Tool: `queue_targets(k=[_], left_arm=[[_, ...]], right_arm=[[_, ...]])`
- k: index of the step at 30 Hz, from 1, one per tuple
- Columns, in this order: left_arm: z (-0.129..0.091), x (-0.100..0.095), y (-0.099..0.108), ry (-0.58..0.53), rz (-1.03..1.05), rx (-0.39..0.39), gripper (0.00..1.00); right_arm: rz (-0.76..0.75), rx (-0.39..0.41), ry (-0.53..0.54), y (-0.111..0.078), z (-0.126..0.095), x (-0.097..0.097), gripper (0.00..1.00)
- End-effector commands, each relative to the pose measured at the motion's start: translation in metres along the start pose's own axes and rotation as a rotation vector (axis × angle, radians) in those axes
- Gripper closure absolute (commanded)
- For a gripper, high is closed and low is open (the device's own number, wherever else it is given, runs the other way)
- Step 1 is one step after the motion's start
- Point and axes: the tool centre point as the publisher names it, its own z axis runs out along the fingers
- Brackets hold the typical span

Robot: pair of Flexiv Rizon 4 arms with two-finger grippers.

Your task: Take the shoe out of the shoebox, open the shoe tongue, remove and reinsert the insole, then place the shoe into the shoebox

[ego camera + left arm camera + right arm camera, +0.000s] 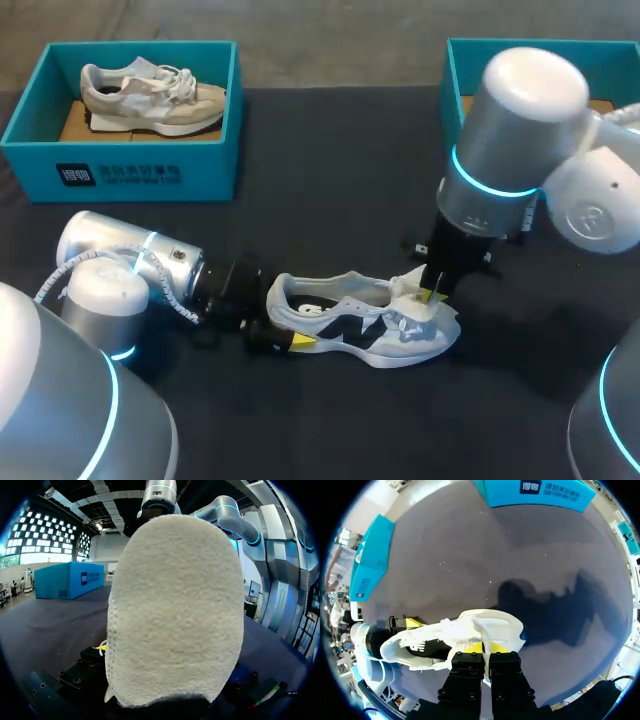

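A white-and-navy mesh sneaker (365, 325) lies lower centre on the black table (330, 160). Left gripper (287, 337) apparently clamps its heel; right gripper (486, 648) pinches the tongue (410, 292).

Open black table (330, 160) between left teal cardboard shoebox (120, 172) and right teal shoebox (455, 72), white and navy sneaker (360, 325) in the middle, left gripper (292, 338) clamped on its heel, right gripper (432, 296) pinching its tongue.

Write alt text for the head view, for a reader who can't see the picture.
A white and grey sneaker lies on the black table, the left gripper at its heel and the right gripper shut on its tongue. Behind, at the far left, an open teal cardboard shoebox holds a beige sneaker.
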Motion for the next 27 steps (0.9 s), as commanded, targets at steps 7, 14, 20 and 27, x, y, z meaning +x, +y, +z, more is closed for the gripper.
queue_targets(k=[7,14,20,27], left_arm=[[0.000,-0.001,0.003,-0.002,-0.001,-0.002,1.00],[0.000,-0.001,0.003,-0.002,-0.001,-0.002,1.00],[0.000,-0.001,0.003,-0.002,-0.001,-0.002,1.00],[0.000,-0.001,0.003,-0.002,-0.001,-0.002,1.00]], right_arm=[[0.023,0.035,0.131,-0.006,-0.005,-0.011,0.00],[0.040,0.023,0.105,-0.017,-0.025,-0.008,0.00],[0.029,-0.010,0.032,-0.030,-0.052,0.003,0.00],[-0.045,-0.056,-0.077,-0.041,-0.085,0.036,0.00]])
